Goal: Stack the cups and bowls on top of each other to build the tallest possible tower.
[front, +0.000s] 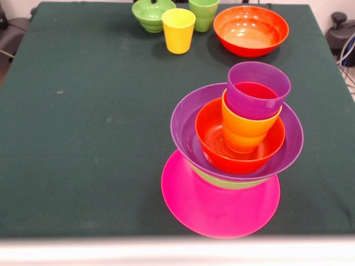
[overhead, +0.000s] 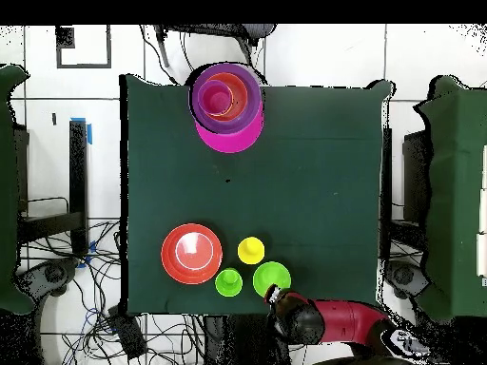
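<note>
On the tabletop [front: 83, 111], the tower [front: 236, 149] stands at five o'clock, its bowls sitting off-centre on the pink base [front: 216, 208]. Another cup's weight could topple it. Whether the fingers [overhead: 276, 297] are wide or narrow, I cannot tell.

Illumination even and bright in both views — apparently from above. Soft, short shadows beside the yellow cup [front: 178, 30] and the loose orange-red bowl [front: 250, 30] on the worktop [front: 83, 122]. Glossy plastic carries white glare patches — strongest inside that bowl. Front view slightly soft throughout.
</note>
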`<state>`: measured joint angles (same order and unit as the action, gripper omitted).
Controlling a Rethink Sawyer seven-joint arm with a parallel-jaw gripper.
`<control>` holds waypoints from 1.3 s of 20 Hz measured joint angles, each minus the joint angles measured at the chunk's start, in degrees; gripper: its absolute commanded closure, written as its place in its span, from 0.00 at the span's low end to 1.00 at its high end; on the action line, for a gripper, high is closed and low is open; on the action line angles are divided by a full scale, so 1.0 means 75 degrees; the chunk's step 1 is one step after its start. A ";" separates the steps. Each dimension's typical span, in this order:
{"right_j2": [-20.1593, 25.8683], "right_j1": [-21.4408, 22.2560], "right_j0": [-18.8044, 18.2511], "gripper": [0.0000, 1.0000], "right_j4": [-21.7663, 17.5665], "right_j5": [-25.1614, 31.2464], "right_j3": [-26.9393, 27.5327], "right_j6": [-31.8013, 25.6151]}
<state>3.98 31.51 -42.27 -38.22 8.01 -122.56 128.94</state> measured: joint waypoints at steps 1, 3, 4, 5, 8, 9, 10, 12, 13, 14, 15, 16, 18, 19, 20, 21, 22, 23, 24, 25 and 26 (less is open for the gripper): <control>-0.0007 -0.0003 0.0001 0.00 -0.0010 -0.0019 0.0014 0.0000; -0.0031 -0.0025 0.0003 0.00 -0.0049 -0.0086 0.0061 0.0000; -0.0060 -0.0076 0.0002 0.00 -0.0079 -0.0148 0.0119 0.0000; -0.0073 -0.0111 0.0002 0.00 -0.0087 -0.0173 0.0150 0.0000; -0.0096 -0.0250 0.0001 0.00 -0.0111 -0.0237 0.0261 0.0000; -0.0096 -0.0304 0.0000 0.00 -0.0113 -0.0264 0.0298 0.0000; -0.0096 -0.0326 -0.0001 0.00 -0.0113 -0.0279 0.0309 0.0000; -0.0095 -0.0450 -0.0025 1.00 -0.0117 -0.0446 0.0366 0.0000; -0.0094 -0.0455 -0.0028 1.00 -0.0119 -0.0458 0.0366 0.0000; -0.0093 -0.0459 -0.0031 1.00 -0.0122 -0.0470 0.0366 0.0000; -0.0092 -0.0464 -0.0034 1.00 -0.0124 -0.0482 0.0367 0.0000; -0.0093 -0.0441 -0.0076 1.00 -0.0146 -0.0622 0.0343 0.0000; -0.0096 -0.0436 -0.0095 1.00 -0.0155 -0.0720 0.0334 0.0000; -0.0091 -0.0436 -0.0126 1.00 -0.0155 -0.0828 0.0329 0.0000; -0.0082 -0.0437 -0.0158 1.00 -0.0154 -0.0880 0.0323 0.0000; -0.0057 -0.0438 -0.0216 1.00 -0.0154 -0.0914 0.0307 0.0000; -0.0032 -0.0439 -0.0273 1.00 -0.0154 -0.0947 0.0292 0.0000; -0.0009 -0.0439 -0.0324 1.00 -0.0154 -0.0960 0.0282 0.0000; 0.0003 -0.0439 -0.0347 1.00 -0.0154 -0.0963 0.0277 0.0000; 0.0048 -0.0439 -0.0448 1.00 -0.0155 -0.0961 0.0260 0.0000; 0.0074 -0.0436 -0.0507 1.00 -0.0154 -0.0961 0.0250 0.0000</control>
<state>4.54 28.23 -46.07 -39.37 0.80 -120.68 128.94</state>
